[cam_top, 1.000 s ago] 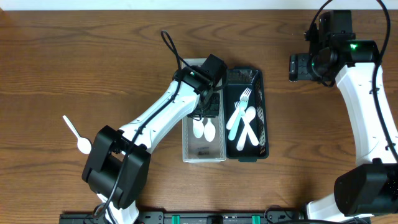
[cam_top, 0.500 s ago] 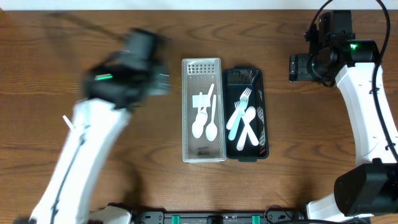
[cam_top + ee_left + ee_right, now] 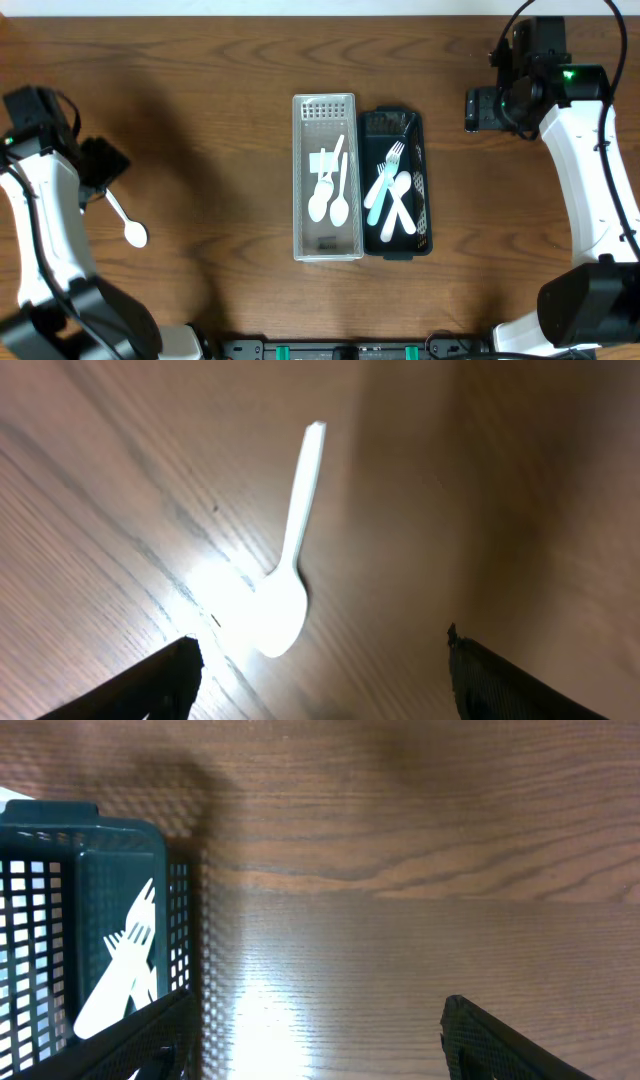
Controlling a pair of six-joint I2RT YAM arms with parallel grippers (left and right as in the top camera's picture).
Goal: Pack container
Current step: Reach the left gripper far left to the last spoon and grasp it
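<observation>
A clear plastic container (image 3: 303,205) holds white spoons (image 3: 328,196) at the table's middle. Beside it on the right, a dark green basket (image 3: 423,180) holds white forks (image 3: 392,190); the basket also shows in the right wrist view (image 3: 90,850). A loose white spoon (image 3: 125,220) lies on the table at the far left, seen close in the left wrist view (image 3: 285,575). My left gripper (image 3: 98,172) is open and empty just above that spoon. My right gripper (image 3: 478,108) is open and empty, right of the basket's far end.
The brown wooden table (image 3: 200,90) fills the view. A dark rail (image 3: 330,350) runs along the front edge.
My left arm has swung from the clear container to the far left, over the loose spoon. A spoon now lies added in the container. The right arm has not moved.
</observation>
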